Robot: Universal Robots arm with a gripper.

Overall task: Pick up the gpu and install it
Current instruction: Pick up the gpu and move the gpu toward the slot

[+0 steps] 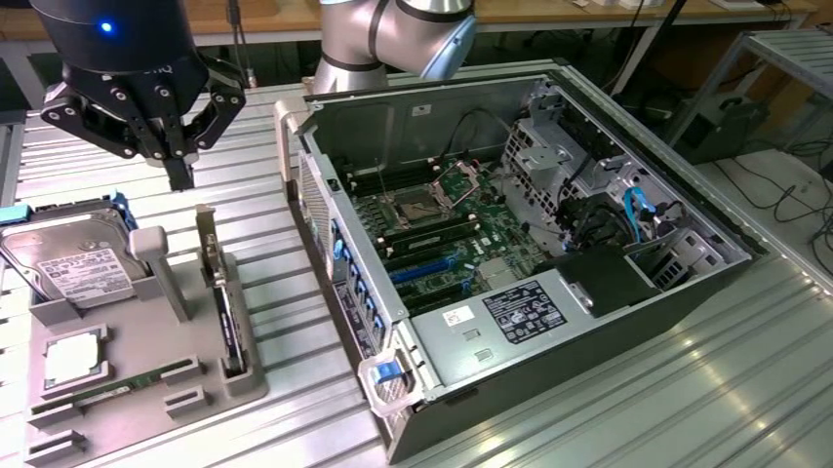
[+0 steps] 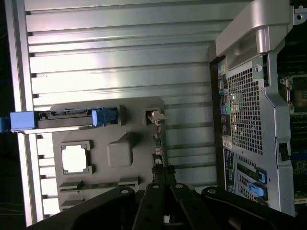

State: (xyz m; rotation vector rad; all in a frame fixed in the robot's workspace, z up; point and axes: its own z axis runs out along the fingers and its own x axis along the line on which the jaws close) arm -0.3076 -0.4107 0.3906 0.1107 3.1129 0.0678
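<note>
The gpu stands on edge in a slot of the grey parts holder, a thin dark card with its pale bracket strip rising at the far end. My gripper hangs above the holder's far edge, just beyond the bracket and apart from it, fingers shut with nothing between them. In the wrist view the gpu runs edge-on as a thin line straight ahead of my gripper. The open computer case lies on the exterior view's right, its motherboard with blue expansion slots exposed.
The holder also carries a silver hard drive with blue rails, a processor chip and a green memory stick. A grey post stands between drive and gpu. The case's rear panel faces the holder. The slatted metal table surrounds everything.
</note>
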